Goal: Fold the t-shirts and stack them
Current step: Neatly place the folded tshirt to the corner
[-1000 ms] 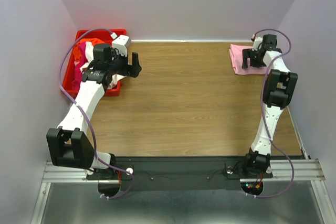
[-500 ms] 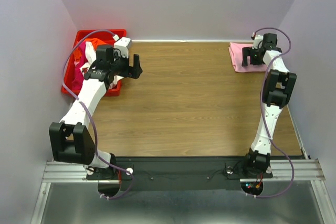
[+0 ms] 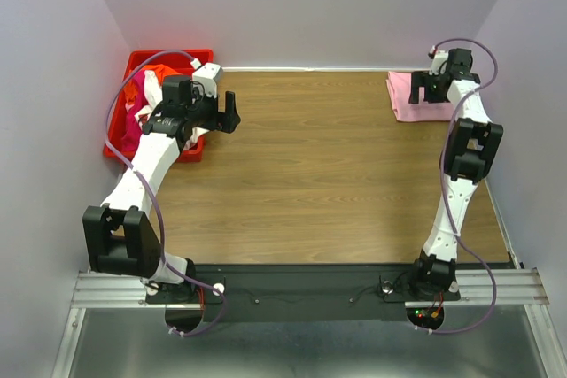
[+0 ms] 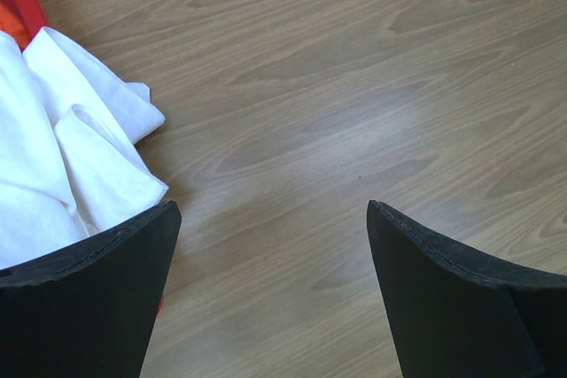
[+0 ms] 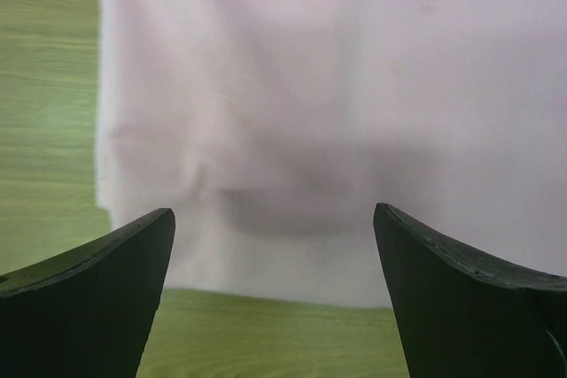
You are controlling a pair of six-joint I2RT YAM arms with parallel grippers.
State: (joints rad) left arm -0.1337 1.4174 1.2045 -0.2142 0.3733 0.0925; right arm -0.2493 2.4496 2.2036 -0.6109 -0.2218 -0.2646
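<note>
A folded light pink t-shirt (image 3: 406,101) lies flat at the table's far right corner; it fills the right wrist view (image 5: 337,95). My right gripper (image 3: 423,90) hovers over it, open and empty (image 5: 275,254). White (image 3: 152,86), orange-red (image 3: 135,88) and magenta (image 3: 131,126) t-shirts are piled in the red bin (image 3: 155,59) at the far left. A white shirt (image 4: 62,165) spills over the bin's edge onto the table. My left gripper (image 3: 229,111) is open and empty above bare wood (image 4: 270,254), just right of the bin.
The wooden table (image 3: 319,174) stretches between the bin and the pink shirt. Lilac-grey walls close in at the back and both sides. A purple cable (image 3: 115,95) loops over the bin.
My left gripper stayed almost in place. My right gripper moved a little farther back over the pink shirt.
</note>
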